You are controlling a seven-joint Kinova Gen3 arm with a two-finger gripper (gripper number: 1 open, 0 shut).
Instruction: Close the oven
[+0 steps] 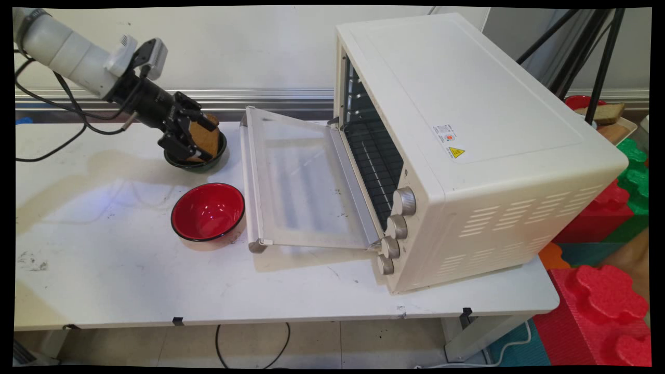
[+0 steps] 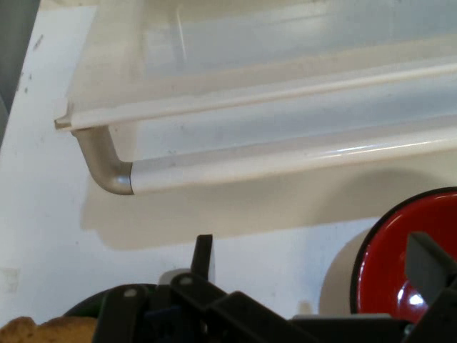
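Overhead: gripper point(image 1: 193, 136) closed on a brown bread slice point(image 1: 205, 139), held on edge, long axis running 11-to-5 o'clock, over the dark green bowl point(image 1: 213, 162). Red bowl point(image 1: 208, 212) sits at 6 o'clock, oven door point(image 1: 298, 187) at 3. Hand view: bread crust point(image 2: 43, 330) at 7 o'clock, red bowl point(image 2: 400, 264) at 4, door handle point(image 2: 107, 168) at 11.

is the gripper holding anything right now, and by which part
It looks so: the black two-finger gripper is shut on the brown slice of bread at its lower left edge, above the dark green bowl.
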